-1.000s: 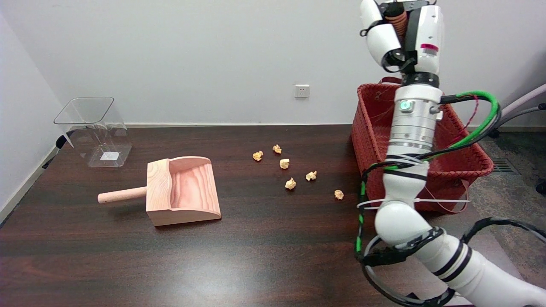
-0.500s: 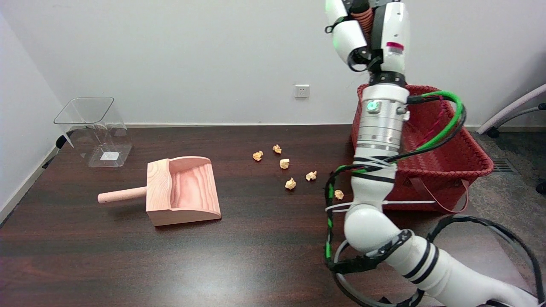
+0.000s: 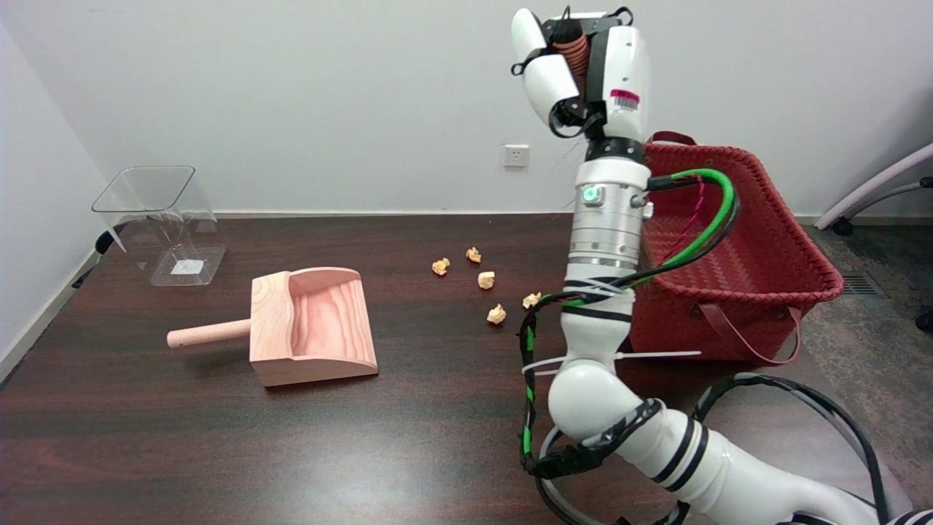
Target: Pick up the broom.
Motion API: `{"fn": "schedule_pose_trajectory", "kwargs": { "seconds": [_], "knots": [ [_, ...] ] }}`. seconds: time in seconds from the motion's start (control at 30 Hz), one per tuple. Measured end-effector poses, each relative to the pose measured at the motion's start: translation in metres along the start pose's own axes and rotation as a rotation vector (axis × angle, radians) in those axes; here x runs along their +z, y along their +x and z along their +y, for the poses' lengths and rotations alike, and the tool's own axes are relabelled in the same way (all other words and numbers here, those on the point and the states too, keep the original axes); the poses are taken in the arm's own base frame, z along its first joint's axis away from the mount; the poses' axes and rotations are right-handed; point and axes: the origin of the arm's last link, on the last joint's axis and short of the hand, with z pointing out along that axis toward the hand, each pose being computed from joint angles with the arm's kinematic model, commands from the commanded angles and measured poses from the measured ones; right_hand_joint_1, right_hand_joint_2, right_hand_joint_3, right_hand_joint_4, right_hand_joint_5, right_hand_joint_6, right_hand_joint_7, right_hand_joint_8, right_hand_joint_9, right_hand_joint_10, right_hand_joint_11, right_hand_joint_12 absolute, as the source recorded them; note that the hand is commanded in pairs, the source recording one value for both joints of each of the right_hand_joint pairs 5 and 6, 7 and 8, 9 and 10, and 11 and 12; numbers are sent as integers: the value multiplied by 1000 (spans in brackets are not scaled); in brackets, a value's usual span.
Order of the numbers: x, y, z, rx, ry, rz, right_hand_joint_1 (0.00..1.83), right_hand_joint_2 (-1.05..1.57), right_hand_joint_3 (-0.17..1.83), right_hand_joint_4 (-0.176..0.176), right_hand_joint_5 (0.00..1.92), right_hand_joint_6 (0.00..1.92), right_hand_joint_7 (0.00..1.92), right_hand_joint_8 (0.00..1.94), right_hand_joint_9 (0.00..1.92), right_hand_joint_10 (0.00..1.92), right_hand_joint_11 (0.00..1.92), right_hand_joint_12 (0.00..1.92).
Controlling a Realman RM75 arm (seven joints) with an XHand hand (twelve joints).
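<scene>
The right hand [image 3: 576, 69], raised above the red basket [image 3: 765, 240], has its fingers [image 3: 543, 73] wrapped around the broom [image 3: 572, 47]; a loose grip could drop it.

A single head view looks down and across the dark table [image 3: 219, 437] from its near side toward the wall.

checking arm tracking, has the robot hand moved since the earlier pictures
Yes. The right robot hand has swung left, from above the red basket toward the wall socket.
</scene>
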Motion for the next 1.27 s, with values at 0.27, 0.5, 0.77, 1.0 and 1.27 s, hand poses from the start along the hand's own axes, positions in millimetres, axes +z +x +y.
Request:
{"fn": "schedule_pose_trajectory", "kwargs": {
  "seconds": [0.27, 0.5, 0.77, 1.0, 1.27],
  "knots": [
    [-8, -13, 8, 22, -23, -26, 794, 1571, 151, 0, 1920, 1920, 1920, 1920, 1920, 1920, 1920, 1920],
    [-18, -22, 23, 46, -51, -41, 787, 1571, 170, 0, 1920, 1920, 1920, 1920, 1920, 1920, 1920, 1920],
    [-28, -30, 42, 75, -80, -56, 760, 1571, 201, 0, 1920, 1920, 1920, 1920, 1920, 1920, 1920, 1920],
    [-38, -36, 61, 87, -106, -73, 758, 1571, 188, 0, 1920, 1920, 1920, 1920, 1920, 1920, 1920, 1920],
    [-50, -41, 83, 77, -134, -100, 758, 1571, 143, 0, 1920, 1920, 1920, 1920, 1920, 1920, 1920, 1920]
  ]
}}
